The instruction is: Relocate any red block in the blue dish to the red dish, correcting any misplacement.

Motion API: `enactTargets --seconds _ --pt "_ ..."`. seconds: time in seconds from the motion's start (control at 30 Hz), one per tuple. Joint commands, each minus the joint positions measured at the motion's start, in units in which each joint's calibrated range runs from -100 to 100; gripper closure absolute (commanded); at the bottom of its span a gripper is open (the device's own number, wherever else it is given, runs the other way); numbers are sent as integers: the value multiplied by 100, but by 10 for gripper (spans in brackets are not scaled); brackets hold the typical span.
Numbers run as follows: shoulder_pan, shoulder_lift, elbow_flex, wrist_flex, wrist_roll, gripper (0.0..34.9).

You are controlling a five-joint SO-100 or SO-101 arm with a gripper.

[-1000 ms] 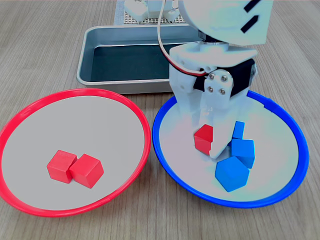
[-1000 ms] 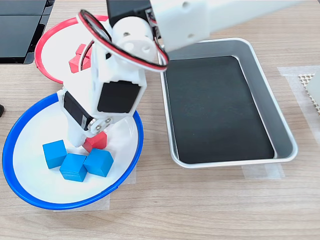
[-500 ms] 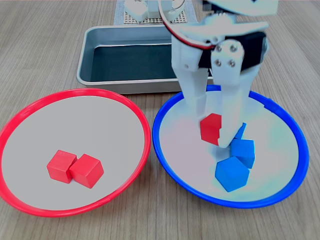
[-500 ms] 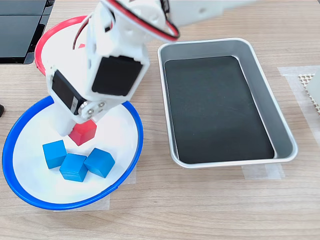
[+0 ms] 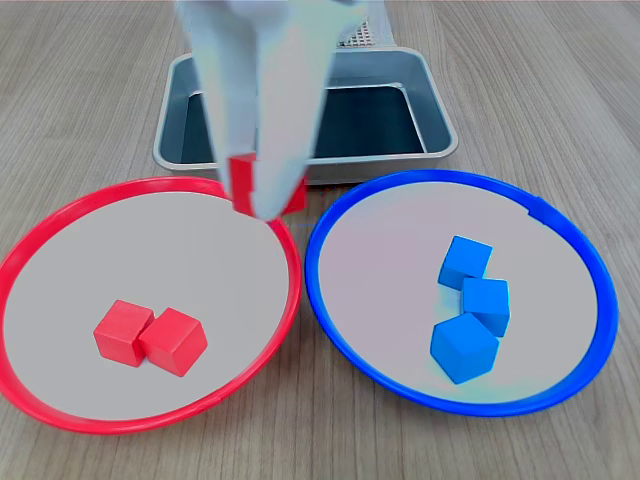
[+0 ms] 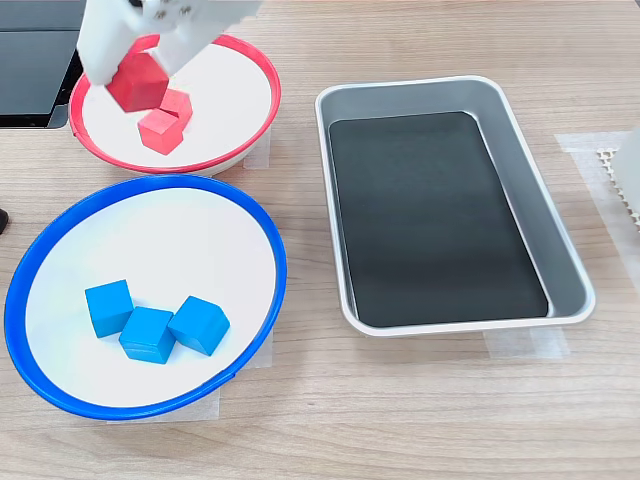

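Observation:
My gripper (image 5: 266, 196) hangs blurred over the far rim of the red dish (image 5: 190, 262), shut on a red block (image 5: 242, 181) held in the air. In the second exterior view the gripper (image 6: 135, 78) holds that red block (image 6: 138, 84) above the red dish (image 6: 226, 100). Two more red cubes (image 5: 124, 331) (image 5: 175, 341) lie side by side inside the red dish. The blue dish (image 5: 380, 275) holds three blue cubes (image 5: 466, 263) in a cluster and no red one; the second exterior view shows the blue dish (image 6: 170, 245) likewise.
A rectangular metal tray (image 5: 172, 110) with a black floor stands behind both dishes; in the second exterior view the tray (image 6: 562, 235) is on the right. A dark flat object (image 6: 35, 60) lies at the second exterior view's top left. A perforated white mat (image 6: 620, 175) sits at its right edge.
The gripper lifted the red block out of the blue dish and carried it across to above the red dish. The blue cubes stayed put.

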Motion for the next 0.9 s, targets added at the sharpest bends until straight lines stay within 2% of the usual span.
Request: enactTargets --seconds 0.0,0.33,0.87 --pt "493 -285 -192 -18 239 346" --pt "1039 -97 891 -728 679 346" --pt "1067 474 1219 -836 825 346"
